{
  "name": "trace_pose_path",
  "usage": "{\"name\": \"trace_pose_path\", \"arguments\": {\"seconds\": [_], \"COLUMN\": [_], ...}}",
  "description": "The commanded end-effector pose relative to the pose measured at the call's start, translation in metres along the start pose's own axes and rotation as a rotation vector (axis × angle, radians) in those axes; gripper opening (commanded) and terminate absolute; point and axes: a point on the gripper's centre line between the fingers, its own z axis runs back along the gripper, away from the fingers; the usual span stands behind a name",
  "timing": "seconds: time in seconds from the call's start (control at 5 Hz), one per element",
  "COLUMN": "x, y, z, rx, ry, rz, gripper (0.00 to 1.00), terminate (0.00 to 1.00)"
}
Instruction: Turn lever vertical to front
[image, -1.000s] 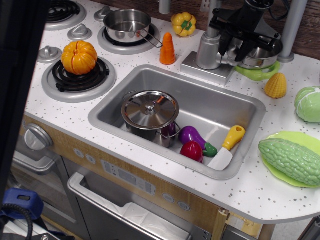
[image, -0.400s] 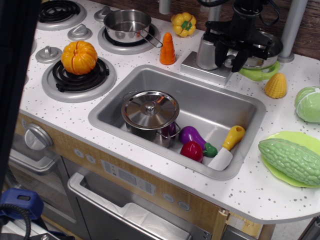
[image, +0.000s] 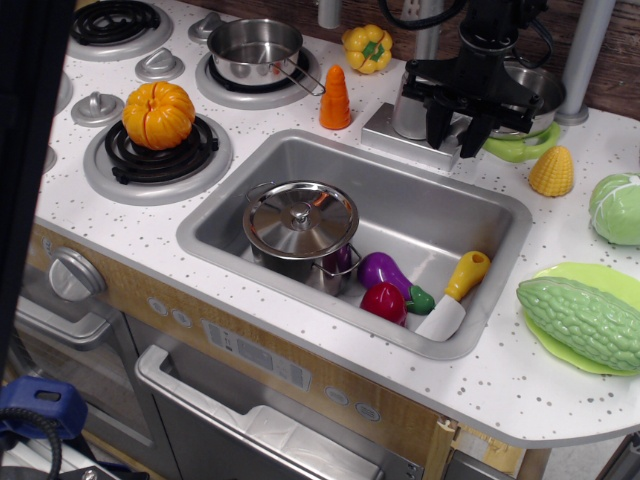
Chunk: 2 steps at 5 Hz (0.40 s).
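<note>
Observation.image, gripper (image: 457, 128) straddling lever (image: 459, 119)

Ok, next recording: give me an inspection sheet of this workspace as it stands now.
Surface: white speckled counter with a steel sink and stove burners.
Job's things: lever hidden behind the gripper; faucet base visible.
Clutter: lidded pot, eggplant, red ball, knife in the sink; pumpkin, saucepan, carrot, corn on the counter.
Gripper: gripper open, fingers pointing down at the faucet.
Cables: black cable above the arm.
Surroundings: oven front below; dark blur at left.
</note>
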Motion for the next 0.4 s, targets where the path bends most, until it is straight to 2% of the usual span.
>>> {"name": "trace_pose_path", "arguments": {"seconds": [0.0, 0.2], "x": [0.006, 0.008], "y": [-0.02, -0.017], "z": [0.027, 0.046], "rx": [-0.014, 0.056], "ry": [-0.053, -0.038], "rz": [-0.04, -0.064], "gripper": [1.0, 1.0], "terminate": [0.0, 1.0]}}
